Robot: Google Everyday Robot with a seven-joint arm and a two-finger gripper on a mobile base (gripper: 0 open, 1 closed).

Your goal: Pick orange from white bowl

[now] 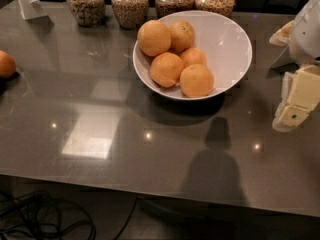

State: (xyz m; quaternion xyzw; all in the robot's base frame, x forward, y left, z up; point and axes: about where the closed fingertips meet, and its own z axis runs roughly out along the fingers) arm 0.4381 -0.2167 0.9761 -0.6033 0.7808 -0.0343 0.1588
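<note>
The white bowl (227, 44) stands at the back middle of the grey table and holds several oranges. A deep-orange, mid-sized orange (196, 80) lies at the bowl's front right, against two similar ones. A larger, paler orange (154, 37) and one with a dark stem dot (182, 35) lie behind them. My gripper (295, 104), pale yellow below a white arm, hangs at the right edge of the view, to the right of the bowl and apart from it. It holds nothing that I can see.
Several glass jars of grains (129, 5) line the table's back edge behind the bowl. A lone orange (6, 64) lies at the far left. A white stand (30, 3) is at the back left. Cables (45, 224) lie on the floor below the front edge.
</note>
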